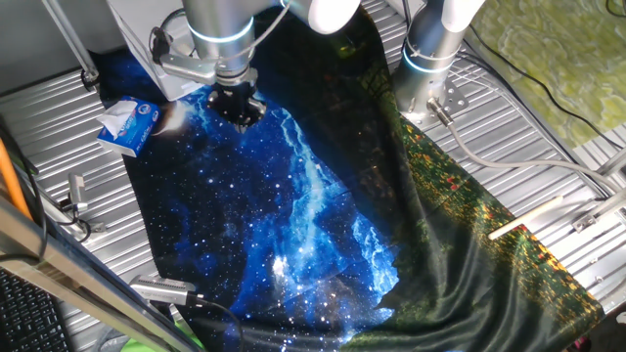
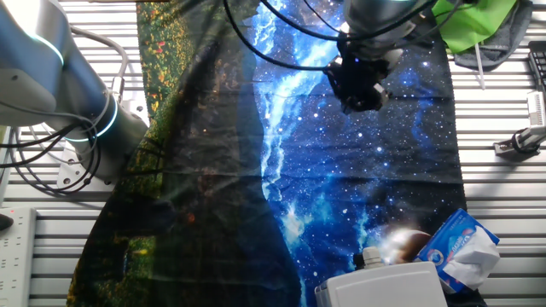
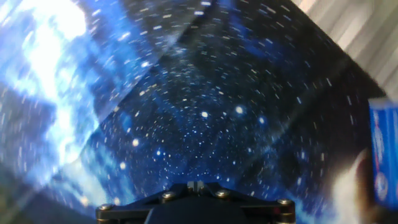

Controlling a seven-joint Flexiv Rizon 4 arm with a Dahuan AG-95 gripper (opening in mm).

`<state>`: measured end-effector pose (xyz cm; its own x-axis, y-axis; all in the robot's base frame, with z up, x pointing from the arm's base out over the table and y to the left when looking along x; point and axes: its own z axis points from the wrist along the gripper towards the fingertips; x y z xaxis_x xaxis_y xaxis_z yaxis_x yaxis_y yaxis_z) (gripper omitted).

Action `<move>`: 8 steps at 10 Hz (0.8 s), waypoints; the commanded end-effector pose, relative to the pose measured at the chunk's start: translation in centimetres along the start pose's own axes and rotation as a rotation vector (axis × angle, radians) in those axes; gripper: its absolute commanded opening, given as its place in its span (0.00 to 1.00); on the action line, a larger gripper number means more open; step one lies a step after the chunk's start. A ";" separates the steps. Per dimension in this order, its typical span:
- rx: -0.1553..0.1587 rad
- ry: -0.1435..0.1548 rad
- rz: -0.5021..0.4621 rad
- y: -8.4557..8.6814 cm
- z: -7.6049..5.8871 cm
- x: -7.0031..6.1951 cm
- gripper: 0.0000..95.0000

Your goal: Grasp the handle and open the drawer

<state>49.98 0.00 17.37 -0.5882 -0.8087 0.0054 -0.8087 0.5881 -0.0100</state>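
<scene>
A: Drawer first: where is it, from your seat?

B: You'll find the drawer unit (image 2: 384,287) at the bottom edge of the other fixed view, a pale grey-white box cut off by the frame, with a small knob-like handle (image 2: 370,257) poking up at its near corner. The tissue carton (image 2: 459,246) sits just beside it. In the one fixed view the arm's wrist hides most of the unit.

A: And the gripper?

B: Your gripper (image 2: 359,100) hangs above the galaxy-print cloth (image 2: 341,188), well apart from the unit, fingers pointing down at bare fabric. You hold nothing. The jaws stand together.

A: Why so high?

B: My guess: it keeps you clear of the carton while you line up. The handle is small and the carton crowds it, so you'd want to come in from the open cloth side.
</scene>
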 end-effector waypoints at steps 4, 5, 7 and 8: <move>-0.188 0.183 -0.395 0.4 0.1 -2.2 0.00; -0.182 0.214 -0.390 0.4 0.1 -2.3 0.00; -0.144 0.300 -0.379 0.4 0.2 -2.3 0.00; -0.113 0.361 -0.381 0.4 0.3 -2.3 0.00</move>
<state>50.97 1.98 17.16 -0.1157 -0.9814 0.1533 -0.9612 0.1495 0.2319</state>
